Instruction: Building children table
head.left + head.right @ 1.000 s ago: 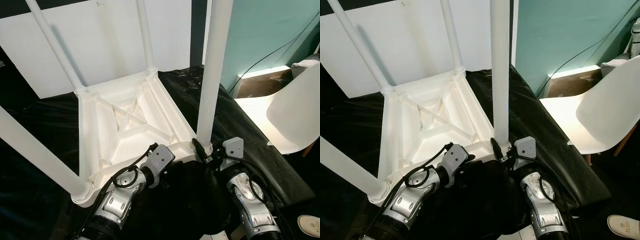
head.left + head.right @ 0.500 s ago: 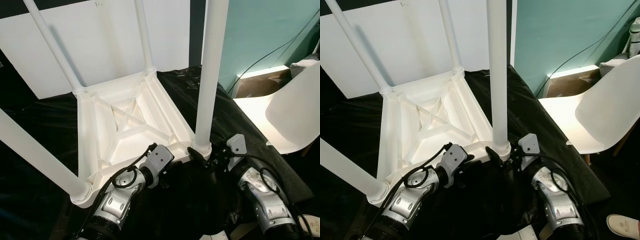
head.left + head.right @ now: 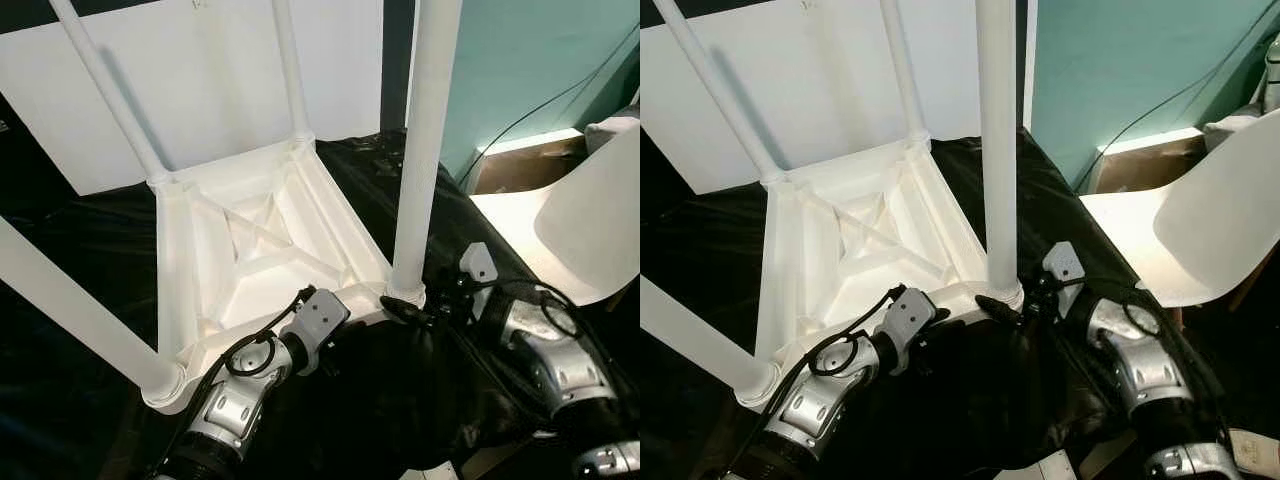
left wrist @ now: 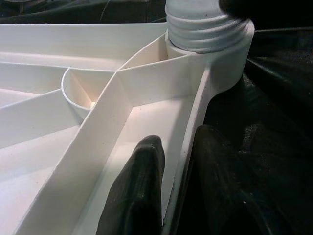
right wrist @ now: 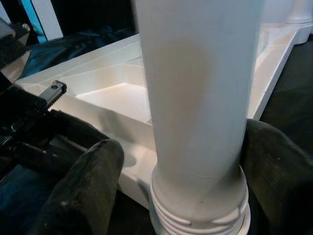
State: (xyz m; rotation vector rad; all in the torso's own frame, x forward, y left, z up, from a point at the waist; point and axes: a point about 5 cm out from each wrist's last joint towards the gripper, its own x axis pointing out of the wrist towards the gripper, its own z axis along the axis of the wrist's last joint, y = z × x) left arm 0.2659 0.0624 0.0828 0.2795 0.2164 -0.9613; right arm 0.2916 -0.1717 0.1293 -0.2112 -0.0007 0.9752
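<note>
Table top (image 3: 262,262) lies upside down on the black cloth (image 3: 80,240), ribbed underside up, four white legs standing in its corner sockets.

Step in hand, by the look of it: seating the last leg (image 3: 424,150), the one in the corner at 5 o'clock of the frame. Right gripper (image 5: 178,188) is at that leg's base, one black finger (image 5: 85,188) on each side of the tube, open around it just above the threaded collar (image 5: 198,215). A few thread turns show above the socket in both wrist views, so the leg is likely not fully home.

Left gripper (image 4: 171,188) is clamped on the table top's near rim, one finger inside the frame, one outside, just beside the same corner socket. Reads as a brace against torque.

Next move probably calls for twisting the leg down until the threads disappear, left holding the frame against rotation. White chair (image 3: 1200,215) stands at 3 o'clock, apart from the work.
</note>
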